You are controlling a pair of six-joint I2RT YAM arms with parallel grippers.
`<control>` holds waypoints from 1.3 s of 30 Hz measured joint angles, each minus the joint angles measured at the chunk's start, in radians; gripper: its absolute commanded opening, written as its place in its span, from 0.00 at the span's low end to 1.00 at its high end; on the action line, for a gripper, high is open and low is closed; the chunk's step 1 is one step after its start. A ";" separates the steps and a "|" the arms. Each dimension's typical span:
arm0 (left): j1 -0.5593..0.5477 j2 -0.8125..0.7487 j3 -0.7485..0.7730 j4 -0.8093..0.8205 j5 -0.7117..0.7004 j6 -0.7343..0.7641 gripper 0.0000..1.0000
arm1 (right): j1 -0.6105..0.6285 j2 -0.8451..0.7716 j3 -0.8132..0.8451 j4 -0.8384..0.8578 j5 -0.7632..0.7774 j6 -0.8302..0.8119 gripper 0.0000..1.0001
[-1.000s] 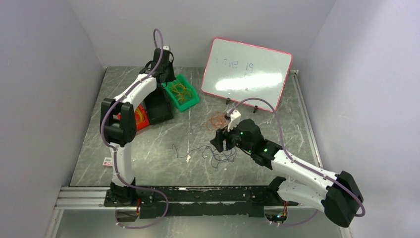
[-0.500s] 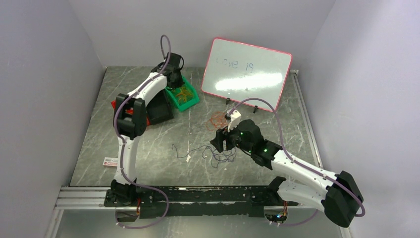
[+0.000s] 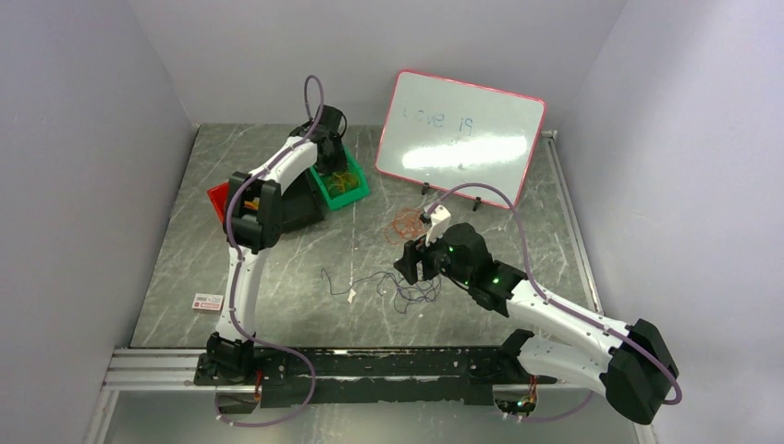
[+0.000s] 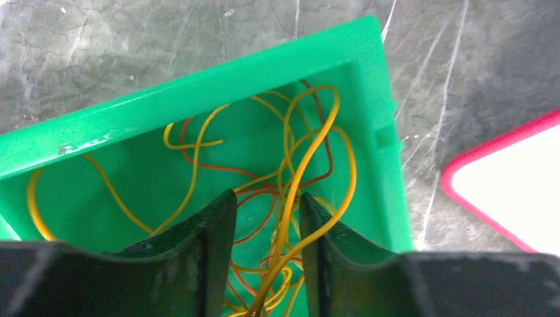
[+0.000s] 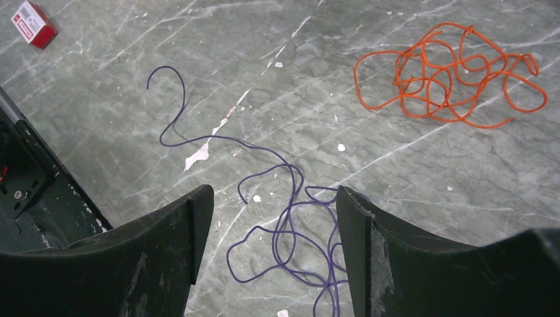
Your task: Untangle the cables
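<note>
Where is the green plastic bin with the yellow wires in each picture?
Top external: the green plastic bin sits left of centre, in the upper half.
Left wrist: the bin fills most of the picture.
Right wrist: not in it.
Shared landmark: the pink-rimmed whiteboard lies to the bin's right in the top view and shows at the lower right edge of the left wrist view.

Green bin (image 4: pixel 198 89) walls and yellow cables (image 4: pixel 315 142) hem the left hand (image 4: pixel 265 198).
</note>
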 measured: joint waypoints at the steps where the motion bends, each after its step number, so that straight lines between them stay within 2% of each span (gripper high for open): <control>1: 0.000 0.001 0.004 -0.002 0.001 -0.001 0.52 | 0.000 0.000 0.000 -0.001 0.000 0.000 0.72; 4: 0.000 0.001 0.014 -0.001 0.002 -0.001 0.58 | 0.000 0.000 0.000 -0.002 0.000 0.000 0.72; 14: 0.000 -0.010 0.033 -0.016 -0.001 0.012 0.60 | 0.000 0.000 0.000 -0.001 0.000 -0.004 0.72; 19: 0.000 -0.069 0.033 -0.027 -0.013 0.023 0.65 | 0.000 0.000 0.000 0.000 -0.001 -0.003 0.72; 32: -0.001 -0.243 0.010 -0.029 -0.038 0.062 0.63 | 0.000 0.010 0.000 0.012 0.008 -0.001 0.70; 39: -0.002 -0.404 -0.109 0.013 -0.038 0.131 0.61 | 0.000 0.010 0.017 -0.015 0.105 0.041 0.69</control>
